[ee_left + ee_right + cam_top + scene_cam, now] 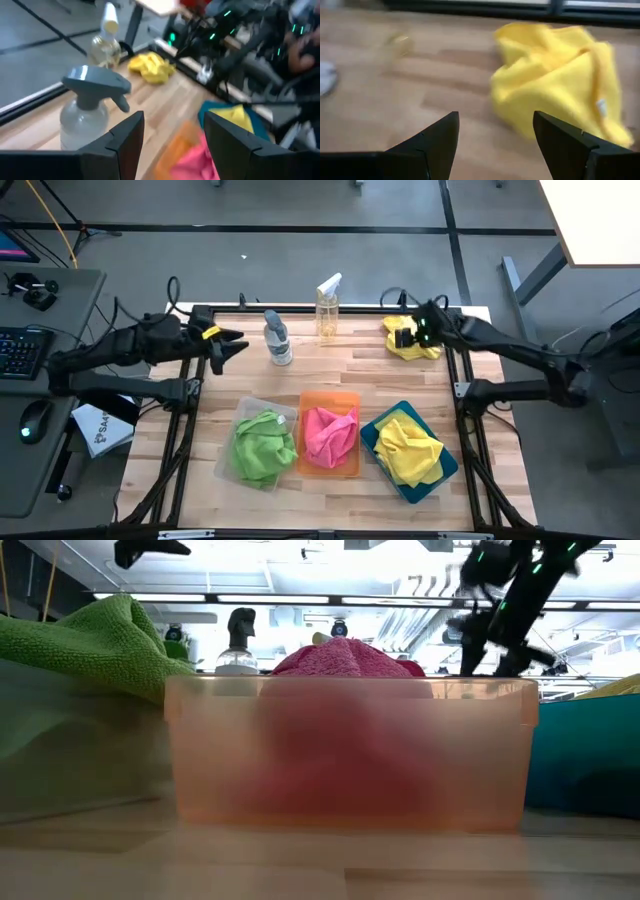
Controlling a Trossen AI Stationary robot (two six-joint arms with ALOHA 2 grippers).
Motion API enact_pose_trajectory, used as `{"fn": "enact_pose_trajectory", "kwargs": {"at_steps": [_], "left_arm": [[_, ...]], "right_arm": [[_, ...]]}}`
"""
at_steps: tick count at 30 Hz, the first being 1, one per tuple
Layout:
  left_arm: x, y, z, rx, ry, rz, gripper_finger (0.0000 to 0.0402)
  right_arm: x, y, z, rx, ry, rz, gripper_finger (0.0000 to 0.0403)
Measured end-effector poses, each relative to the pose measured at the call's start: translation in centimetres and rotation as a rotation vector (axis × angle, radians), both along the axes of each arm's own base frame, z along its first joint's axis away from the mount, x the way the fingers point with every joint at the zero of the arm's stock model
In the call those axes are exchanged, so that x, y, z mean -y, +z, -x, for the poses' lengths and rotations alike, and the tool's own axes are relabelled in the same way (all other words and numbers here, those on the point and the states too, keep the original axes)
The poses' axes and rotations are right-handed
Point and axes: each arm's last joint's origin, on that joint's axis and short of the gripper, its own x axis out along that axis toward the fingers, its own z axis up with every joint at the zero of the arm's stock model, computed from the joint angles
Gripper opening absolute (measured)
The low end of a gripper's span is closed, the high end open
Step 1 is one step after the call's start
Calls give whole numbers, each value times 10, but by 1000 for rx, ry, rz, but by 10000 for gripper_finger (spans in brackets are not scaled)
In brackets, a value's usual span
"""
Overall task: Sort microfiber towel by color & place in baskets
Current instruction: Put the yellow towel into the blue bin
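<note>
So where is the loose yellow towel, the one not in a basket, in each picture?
High view: the loose yellow towel lies at the table's far right corner, under the right pincer.
Low view: not visible.
Left wrist view: it lies far off, past the yellowish spray bottle.
Right wrist view: it fills the space just ahead of the open fingers.
Shared landmark: the yellowish spray bottle.

Wooden plank desk (330, 370), dark frame on its edges. Near the front edge, three baskets in a row: clear basket (232, 461) toward the left, orange basket (329, 470) in the middle, teal basket (440, 472) toward the right, set askew. Near the back edge: grey-capped spray bottle (277, 338), white-capped spray bottle (328, 306). Loose yellow towel (428, 349) at the back right corner.
</note>
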Motion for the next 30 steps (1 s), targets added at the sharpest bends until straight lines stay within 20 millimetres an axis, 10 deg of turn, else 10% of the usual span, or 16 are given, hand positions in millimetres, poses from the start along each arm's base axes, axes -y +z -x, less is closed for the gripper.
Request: {"fn": "enact_pose_trajectory", "kwargs": {"at_steps": [8, 23, 30], "left_arm": [[-5, -30, -6, 87, 36, 20, 192], [-7, -38, -10, 76, 95, 3, 192], [-9, -25, -11, 202, 147, -58, 192]], "right_arm": [[75, -35, -4, -184, -106, -97, 252], [105, -120, -29, -353, -36, -331, 245], [82, -118, -43, -389, 174, -351, 34]]}}
